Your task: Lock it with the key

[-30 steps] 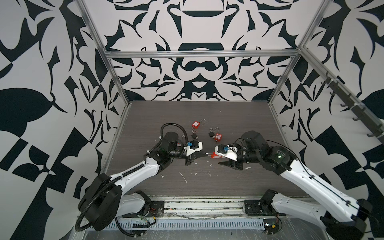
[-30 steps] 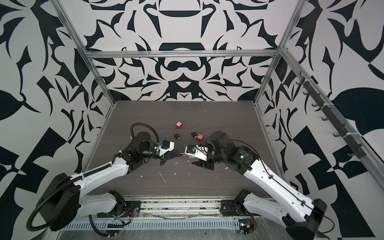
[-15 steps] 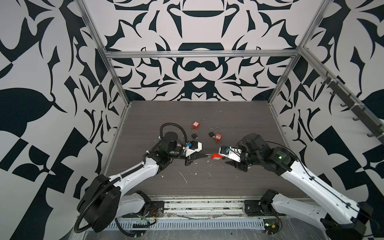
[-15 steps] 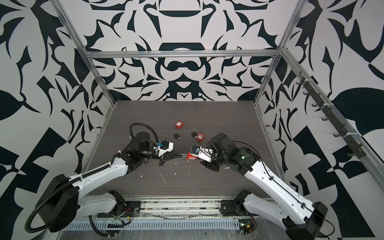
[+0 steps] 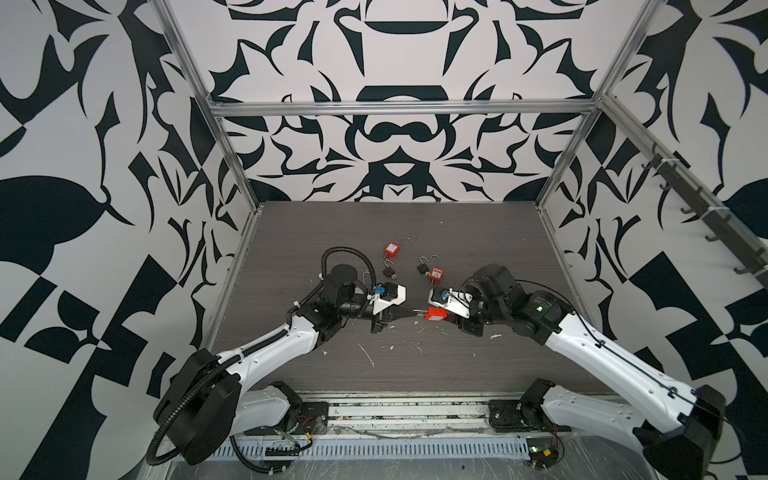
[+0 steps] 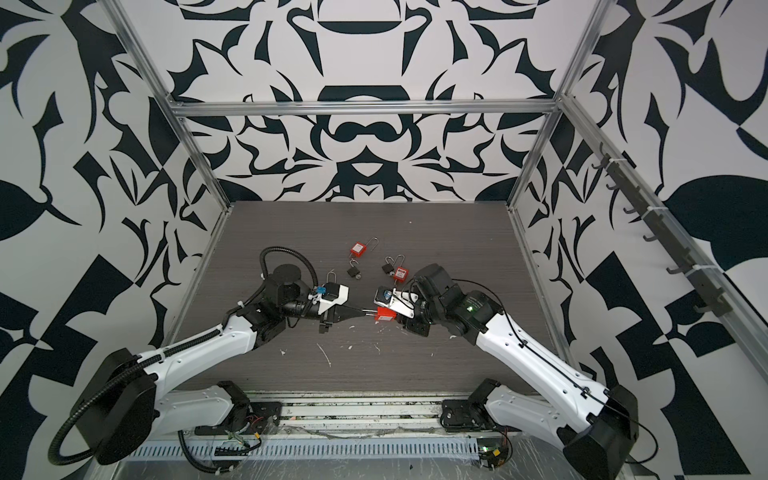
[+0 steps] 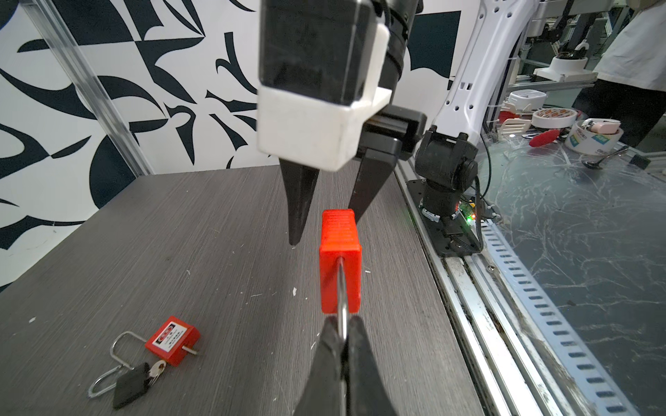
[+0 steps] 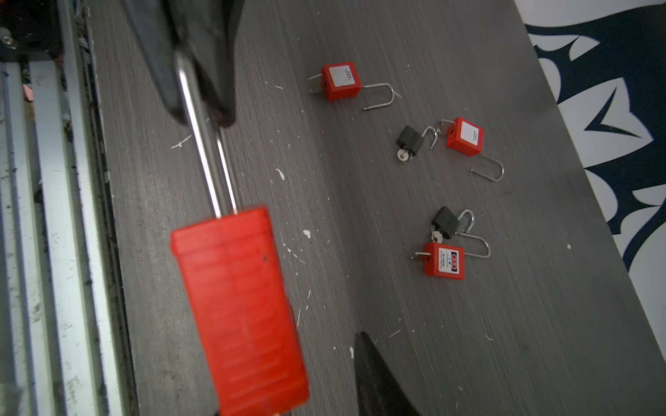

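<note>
A red padlock point(image 5: 436, 314) point(image 6: 384, 314) hangs in the air between my two grippers, well above the table. My left gripper point(image 5: 417, 312) point(image 7: 342, 328) is shut on its steel shackle point(image 7: 342, 288) point(image 8: 201, 126). My right gripper point(image 5: 449, 315) is open around the red body point(image 7: 340, 263) point(image 8: 241, 309). One of its fingers point(image 7: 299, 209) point(image 8: 378, 381) stands clear of the body with a gap, and the other sits close behind it. The held padlock's keyhole end is hidden, so no key shows on it.
Several more padlocks lie behind the grippers: red ones point(image 5: 391, 249) point(image 5: 436, 273) point(image 8: 465, 137) and small black ones point(image 5: 390, 272) point(image 5: 422, 269). Keys stick out of some point(image 8: 315, 86) point(image 8: 403, 155). The metal rail point(image 7: 468, 288) runs along the table's front edge. White specks litter the table.
My right gripper's jaws have narrowed around the red padlock's body and shifted slightly. The left gripper has kept its hold on the shackle in about the same place.
</note>
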You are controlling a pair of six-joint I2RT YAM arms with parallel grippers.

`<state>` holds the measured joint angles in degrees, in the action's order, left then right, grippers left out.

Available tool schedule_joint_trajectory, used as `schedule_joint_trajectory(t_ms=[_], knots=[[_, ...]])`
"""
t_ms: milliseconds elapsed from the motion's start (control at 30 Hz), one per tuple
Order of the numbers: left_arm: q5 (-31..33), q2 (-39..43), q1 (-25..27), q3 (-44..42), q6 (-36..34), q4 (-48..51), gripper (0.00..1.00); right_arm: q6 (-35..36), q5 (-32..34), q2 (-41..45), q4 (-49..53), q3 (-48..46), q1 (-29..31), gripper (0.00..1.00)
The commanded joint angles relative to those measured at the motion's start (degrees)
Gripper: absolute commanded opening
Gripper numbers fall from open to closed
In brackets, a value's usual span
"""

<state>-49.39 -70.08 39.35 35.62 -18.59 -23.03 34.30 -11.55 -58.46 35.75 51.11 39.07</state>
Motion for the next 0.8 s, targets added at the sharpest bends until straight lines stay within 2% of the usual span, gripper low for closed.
schedule_joint_trajectory(t_ms=[0, 167, 300, 367, 567, 767], knots=[[-1.7, 1.3, 0.3, 1.5, 1.6, -2.8, 0.0, 2.2, 3.6, 2.9, -3.7, -1.3, -0.1, 0.42], [-1.5, 2.3, 0.2, 1.3, 1.1, -2.3, 0.0, 2.5, 1.3, 6.3, 5.1, 1.1, -0.2, 0.47], [-2.1, 3.2, 0.5, 1.7, 0.1, 0.3, 0.0, 2.0, 5.9, 5.5, 17.0, 5.0, -0.2, 0.43], [-1.7, 3.5, 1.1, 1.8, -1.3, 2.1, 0.0, 1.2, 5.4, 5.4, 20.2, 6.1, -0.2, 0.42], [-1.8, 3.1, 1.8, 2.2, -1.5, 3.0, 0.0, -1.1, -0.2, 7.6, 13.5, 5.5, -0.2, 0.37], [-0.6, 2.0, 3.2, 2.9, -1.9, 3.2, 0.0, 0.4, -6.8, 3.1, 13.4, 7.4, -0.1, 0.35]])
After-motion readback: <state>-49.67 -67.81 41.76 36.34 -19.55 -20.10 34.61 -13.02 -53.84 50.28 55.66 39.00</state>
